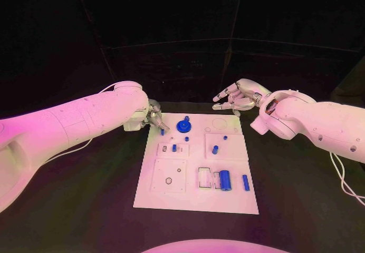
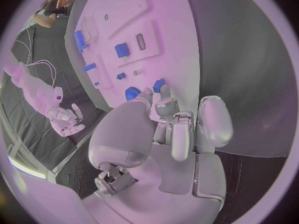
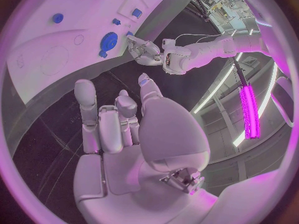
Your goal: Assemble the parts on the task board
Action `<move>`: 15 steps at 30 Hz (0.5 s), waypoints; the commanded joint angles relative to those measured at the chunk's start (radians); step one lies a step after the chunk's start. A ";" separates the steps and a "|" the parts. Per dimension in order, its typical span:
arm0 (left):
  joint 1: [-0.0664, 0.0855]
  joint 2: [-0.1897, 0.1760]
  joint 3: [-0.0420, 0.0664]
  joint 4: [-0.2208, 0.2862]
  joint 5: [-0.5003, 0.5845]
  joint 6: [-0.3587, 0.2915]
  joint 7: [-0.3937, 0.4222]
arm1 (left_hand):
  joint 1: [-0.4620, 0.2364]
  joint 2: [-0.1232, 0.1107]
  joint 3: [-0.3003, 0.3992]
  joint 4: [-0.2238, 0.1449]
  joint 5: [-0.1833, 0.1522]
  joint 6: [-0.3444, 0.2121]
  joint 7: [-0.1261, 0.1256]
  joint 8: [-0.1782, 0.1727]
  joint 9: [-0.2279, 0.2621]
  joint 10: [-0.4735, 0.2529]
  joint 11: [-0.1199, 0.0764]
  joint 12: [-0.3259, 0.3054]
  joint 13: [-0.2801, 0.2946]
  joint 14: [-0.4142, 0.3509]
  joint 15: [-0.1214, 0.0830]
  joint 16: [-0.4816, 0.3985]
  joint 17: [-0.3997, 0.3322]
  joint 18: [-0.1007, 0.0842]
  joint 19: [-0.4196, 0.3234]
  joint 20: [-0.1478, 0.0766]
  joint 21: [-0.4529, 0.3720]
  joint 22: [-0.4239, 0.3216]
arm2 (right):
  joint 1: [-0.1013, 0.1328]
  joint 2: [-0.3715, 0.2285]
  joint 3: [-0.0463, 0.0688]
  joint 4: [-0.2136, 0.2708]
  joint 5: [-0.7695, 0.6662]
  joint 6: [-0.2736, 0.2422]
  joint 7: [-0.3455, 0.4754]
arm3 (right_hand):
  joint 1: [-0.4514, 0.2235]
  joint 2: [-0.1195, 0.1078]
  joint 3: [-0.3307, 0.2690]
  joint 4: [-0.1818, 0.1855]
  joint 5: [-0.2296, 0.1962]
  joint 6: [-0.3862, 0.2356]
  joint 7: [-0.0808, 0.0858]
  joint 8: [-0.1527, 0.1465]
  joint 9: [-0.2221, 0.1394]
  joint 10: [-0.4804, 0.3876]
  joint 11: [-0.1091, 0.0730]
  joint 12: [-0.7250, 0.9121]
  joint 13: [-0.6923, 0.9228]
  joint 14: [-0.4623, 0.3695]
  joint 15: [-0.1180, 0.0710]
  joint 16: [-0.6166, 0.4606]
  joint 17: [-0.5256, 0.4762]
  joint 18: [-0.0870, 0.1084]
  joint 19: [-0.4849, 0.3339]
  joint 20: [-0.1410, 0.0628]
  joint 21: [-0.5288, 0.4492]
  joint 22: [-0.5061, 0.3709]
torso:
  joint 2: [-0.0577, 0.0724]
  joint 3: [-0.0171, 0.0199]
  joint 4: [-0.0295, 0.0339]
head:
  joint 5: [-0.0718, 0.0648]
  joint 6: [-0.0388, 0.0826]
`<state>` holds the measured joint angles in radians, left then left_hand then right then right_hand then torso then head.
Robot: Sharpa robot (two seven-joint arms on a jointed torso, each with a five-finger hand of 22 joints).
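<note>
The white task board lies in the middle of the black table. On it are a blue gear, several small blue pegs, a thick blue cylinder and a blue bar. My left hand is at the board's far left corner, beside the gear. Its thumb and a finger are closed beside a small blue peg, holding nothing. My right hand hovers past the board's far right corner with its fingers apart, holding nothing. The right wrist view shows the gear next to the left hand.
A raised white block with two small holes sits on the board's near left. A pale slot lies beside the thick cylinder. Black table surrounds the board on all sides. A cable trails from the right arm.
</note>
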<state>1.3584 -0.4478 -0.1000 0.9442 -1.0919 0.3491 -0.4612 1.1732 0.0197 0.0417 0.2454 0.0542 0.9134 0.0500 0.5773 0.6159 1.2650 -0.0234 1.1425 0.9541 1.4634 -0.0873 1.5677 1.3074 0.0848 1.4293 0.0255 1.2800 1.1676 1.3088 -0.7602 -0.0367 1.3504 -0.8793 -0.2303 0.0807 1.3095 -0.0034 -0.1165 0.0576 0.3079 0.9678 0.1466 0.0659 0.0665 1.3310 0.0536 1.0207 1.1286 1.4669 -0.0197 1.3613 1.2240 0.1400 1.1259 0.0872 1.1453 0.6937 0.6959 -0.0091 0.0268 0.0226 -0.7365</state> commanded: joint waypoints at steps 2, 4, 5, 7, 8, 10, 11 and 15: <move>0.001 0.000 0.001 -0.001 -0.001 0.024 0.008 | 0.016 0.003 0.001 -0.010 -0.001 0.007 0.001 -0.004 -0.002 0.004 0.002 0.005 -0.002 0.107 0.005 0.003 0.263 -0.001 0.007 0.001 0.007 0.002 | 0.002 0.000 0.001 0.001 -0.002 0.005 0.003 | -0.003 0.011 -0.006 0.005 -0.005 -0.003 -0.004 0.005 0.001 0.004 -0.001 -0.002 -0.002 0.036 -0.003 -0.002 0.001 0.017 0.007 0.000 -0.005 -0.001 | 0.000 0.0000 0.0003 | 0.001 0.000; 0.001 0.000 0.001 -0.002 -0.001 0.027 0.006 | 0.019 0.003 0.002 -0.012 -0.001 0.008 0.000 -0.004 -0.003 0.005 0.002 0.005 -0.002 0.107 0.005 0.003 0.263 -0.001 0.006 0.001 0.007 0.002 | 0.002 0.000 0.001 0.001 -0.002 0.005 0.003 | -0.003 0.011 -0.006 0.005 -0.006 -0.003 -0.004 0.005 0.001 0.004 -0.001 -0.002 -0.002 0.036 -0.003 -0.002 0.001 0.017 0.007 0.000 -0.005 -0.001 | 0.000 0.0001 0.0005 | 0.001 -0.001; 0.001 0.000 0.001 -0.002 -0.001 0.028 0.006 | 0.019 0.003 0.002 -0.013 -0.001 0.008 0.000 -0.004 -0.003 0.005 0.002 0.005 -0.001 0.107 0.005 0.003 0.263 -0.001 0.006 0.001 0.007 0.002 | 0.002 0.000 0.001 0.001 -0.002 0.005 0.003 | -0.003 0.012 -0.006 0.005 -0.006 -0.003 -0.004 0.005 0.001 0.004 -0.001 -0.002 -0.002 0.036 -0.003 -0.002 0.001 0.017 0.007 0.000 -0.005 -0.001 | 0.000 0.0001 0.0006 | 0.001 -0.001; 0.001 0.000 0.001 -0.003 -0.001 0.029 0.005 | 0.020 0.003 0.002 -0.014 -0.001 0.008 0.000 -0.004 -0.003 0.004 0.002 0.005 -0.002 0.107 0.005 0.003 0.263 -0.001 0.007 0.001 0.007 0.003 | 0.002 0.000 0.001 0.001 -0.002 0.005 0.003 | -0.003 0.012 -0.006 0.005 -0.006 -0.003 -0.004 0.005 0.001 0.004 -0.001 -0.002 -0.002 0.036 -0.003 -0.002 0.001 0.017 0.007 0.000 -0.005 -0.001 | 0.000 -0.0001 0.0001 | 0.001 -0.001; 0.001 0.000 0.001 -0.003 -0.001 0.030 0.005 | 0.020 0.003 0.002 -0.014 -0.001 0.008 0.000 -0.004 -0.003 0.004 0.002 0.005 -0.002 0.107 0.005 0.003 0.263 -0.001 0.007 0.001 0.007 0.003 | 0.002 0.000 0.001 0.001 -0.002 0.005 0.003 | -0.003 0.012 -0.006 0.005 -0.006 -0.003 -0.004 0.005 0.001 0.004 -0.001 -0.002 -0.002 0.036 -0.003 -0.002 0.001 0.017 0.007 0.000 -0.005 -0.001 | 0.000 -0.0001 0.0001 | 0.001 -0.001; 0.001 0.000 0.001 -0.004 -0.001 0.031 0.004 | 0.026 0.003 0.004 -0.019 -0.001 0.009 0.000 -0.004 -0.004 0.005 0.002 0.005 -0.002 0.107 0.004 0.003 0.263 -0.001 0.007 0.001 0.007 0.003 | 0.002 0.000 0.001 0.001 -0.002 0.005 0.003 | -0.003 0.012 -0.006 0.005 -0.006 -0.003 -0.004 0.005 0.001 0.004 -0.001 -0.002 -0.002 0.036 -0.003 -0.002 0.001 0.017 0.007 0.000 -0.005 -0.001 | 0.000 -0.0004 -0.0002 | 0.002 -0.002; 0.001 0.000 0.001 -0.003 -0.001 0.031 0.004 | 0.029 0.004 0.006 -0.021 -0.001 0.010 -0.001 -0.004 -0.005 0.005 0.001 0.005 -0.002 0.107 0.004 0.003 0.263 -0.001 0.007 0.001 0.007 0.003 | 0.002 0.000 0.001 0.001 -0.002 0.005 0.003 | -0.003 0.012 -0.006 0.005 -0.006 -0.003 -0.004 0.005 0.001 0.004 -0.001 -0.002 -0.002 0.036 -0.003 -0.002 0.001 0.017 0.007 0.000 -0.005 -0.001 | 0.000 -0.0002 -0.0002 | 0.002 -0.002; 0.001 0.000 0.001 -0.002 -0.001 0.022 0.008 | 0.082 0.025 0.042 -0.056 -0.001 0.008 -0.006 -0.007 -0.011 0.003 -0.004 0.004 -0.004 0.107 0.000 0.003 0.263 -0.001 0.007 -0.002 0.007 0.004 | 0.002 0.000 0.001 0.000 -0.002 0.004 0.004 | -0.003 0.012 -0.006 0.005 -0.007 -0.003 -0.004 0.005 0.001 0.004 -0.001 -0.002 -0.002 0.036 -0.003 -0.003 0.001 0.017 0.007 0.000 -0.005 -0.001 | 0.000 -0.0004 -0.0001 | 0.002 -0.002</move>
<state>1.3583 -0.4483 -0.1000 0.9413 -1.0916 0.3647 -0.4611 1.2481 0.0426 0.0809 0.1952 0.0542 0.9169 0.0464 0.5735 0.6059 1.2649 -0.0234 1.1425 0.9510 1.4634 -0.0873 1.5677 1.3074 0.0848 1.4290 0.0253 1.2837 1.1715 1.3088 -0.7605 -0.0367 1.3502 -0.8796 -0.2300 0.0803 1.3053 0.0008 -0.1198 0.0609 0.3079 0.9678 0.1465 0.0659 0.0665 1.3309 0.0536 1.0207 1.1273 1.4669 -0.0197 1.3613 1.2239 0.1400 1.1259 0.0872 1.1453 0.6937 0.6959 -0.0094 0.0268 0.0244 -0.7389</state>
